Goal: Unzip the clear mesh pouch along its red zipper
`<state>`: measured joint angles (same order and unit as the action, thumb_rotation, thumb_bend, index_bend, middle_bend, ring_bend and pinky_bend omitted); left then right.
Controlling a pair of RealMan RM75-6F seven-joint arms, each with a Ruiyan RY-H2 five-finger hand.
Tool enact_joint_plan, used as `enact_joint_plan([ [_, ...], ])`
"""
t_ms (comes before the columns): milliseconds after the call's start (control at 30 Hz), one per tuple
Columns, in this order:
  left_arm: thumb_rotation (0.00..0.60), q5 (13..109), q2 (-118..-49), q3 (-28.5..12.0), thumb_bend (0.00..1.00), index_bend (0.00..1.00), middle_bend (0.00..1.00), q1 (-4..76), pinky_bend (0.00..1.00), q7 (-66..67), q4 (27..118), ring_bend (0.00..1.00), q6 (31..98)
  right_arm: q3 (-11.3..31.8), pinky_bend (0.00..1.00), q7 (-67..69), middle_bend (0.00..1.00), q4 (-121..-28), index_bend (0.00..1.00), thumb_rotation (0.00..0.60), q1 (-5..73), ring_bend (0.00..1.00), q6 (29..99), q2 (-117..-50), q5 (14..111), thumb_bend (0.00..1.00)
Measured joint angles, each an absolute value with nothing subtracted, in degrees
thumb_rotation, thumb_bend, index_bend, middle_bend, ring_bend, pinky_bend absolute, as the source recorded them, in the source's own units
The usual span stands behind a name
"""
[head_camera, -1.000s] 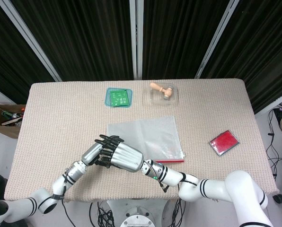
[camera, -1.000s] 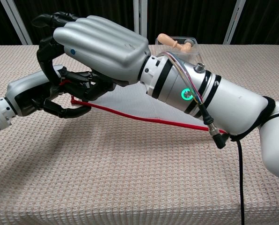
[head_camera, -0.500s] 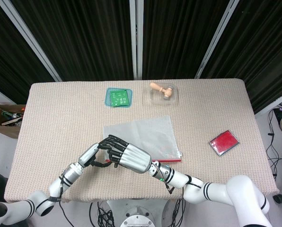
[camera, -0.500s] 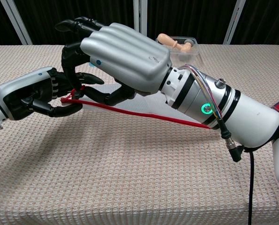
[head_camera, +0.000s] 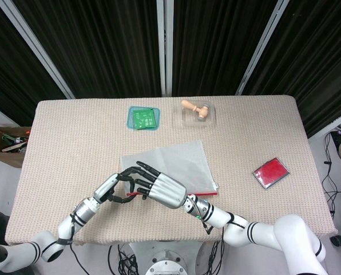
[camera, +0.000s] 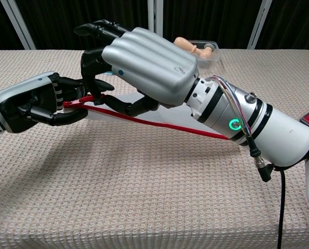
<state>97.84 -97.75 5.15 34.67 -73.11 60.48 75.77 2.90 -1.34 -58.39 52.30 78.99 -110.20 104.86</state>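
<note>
You have a light, limp pouch (head_camera: 170, 166) at the frame's lower centre — your left hand (camera: 32, 102) pinches the end of its red zipper (camera: 159, 126), your right hand (camera: 144, 65) curls at the pull — so keep it taut.

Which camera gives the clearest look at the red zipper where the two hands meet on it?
The chest view: the red zipper runs in plain sight from the left hand under the right hand. The head view shows only short red bits beside the right hand.
</note>
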Motion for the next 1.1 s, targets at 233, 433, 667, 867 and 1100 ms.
enact_joint_plan([
  [233, 0.600, 97.91, -97.60, 5.39, 0.40, 0.66, 0.20, 34.66, 0.14, -78.66, 60.01, 0.08, 76.64, 2.72, 0.00, -1.26, 0.34, -58.36, 0.96, 0.600, 51.70, 0.05, 79.04, -110.14, 104.69, 0.54],
  [433, 0.600, 98.18, -97.60, 5.67, 0.41, 0.67, 0.20, 34.66, 0.14, -82.61, 59.32, 0.08, 77.53, 2.73, 0.00, -1.18, 0.34, -57.95, 0.96, 0.600, 51.64, 0.05, 78.57, -110.55, 104.52, 0.54],
  [667, 0.600, 98.09, -97.67, 5.81, 0.41, 0.67, 0.20, 34.56, 0.13, -85.24, 58.42, 0.08, 78.09, 2.27, 0.00, -1.53, 0.34, -57.75, 0.97, 0.600, 51.23, 0.05, 79.00, -110.70, 105.02, 0.54],
  [867, 0.600, 97.59, -97.83, 5.57, 0.42, 0.67, 0.20, 34.31, 0.14, -86.70, 57.63, 0.08, 78.46, 1.88, 0.00, -2.35, 0.34, -58.59, 0.97, 0.600, 50.52, 0.05, 79.23, -110.11, 105.15, 0.54],
  [1100, 0.600, 96.79, -97.74, 5.20, 0.42, 0.67, 0.20, 33.95, 0.13, -88.41, 56.81, 0.08, 78.52, 1.10, 0.00, -3.38, 0.34, -60.03, 0.97, 0.600, 48.98, 0.05, 79.59, -108.76, 105.12, 0.54],
])
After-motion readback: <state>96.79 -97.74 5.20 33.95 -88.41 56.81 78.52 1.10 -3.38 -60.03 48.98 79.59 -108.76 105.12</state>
